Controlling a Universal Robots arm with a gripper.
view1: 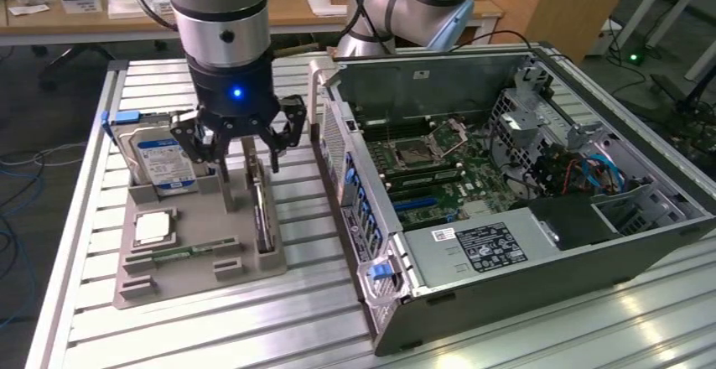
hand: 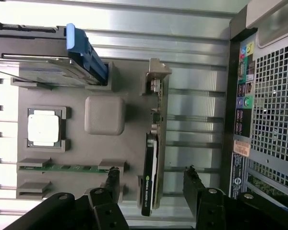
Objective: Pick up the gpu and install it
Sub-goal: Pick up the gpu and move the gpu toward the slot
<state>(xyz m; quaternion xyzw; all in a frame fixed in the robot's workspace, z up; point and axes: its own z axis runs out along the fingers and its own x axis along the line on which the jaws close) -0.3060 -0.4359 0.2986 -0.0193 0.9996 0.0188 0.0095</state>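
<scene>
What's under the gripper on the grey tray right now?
The thin dark gpu card stands on edge in the grey plastic parts tray, between the black gripper's open fingers. Its lower edge is hidden in the tray's slot.

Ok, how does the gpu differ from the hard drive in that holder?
The gpu is a thin dark card; the hard drive is boxy, silver, blue-white labelled. The gpu sits under the open tool; the hard drive stands aside. Both stand on edge in the gray holder.

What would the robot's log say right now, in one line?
gripper open | over gpu, fingers either side | gpu on edge in gray tray
</scene>
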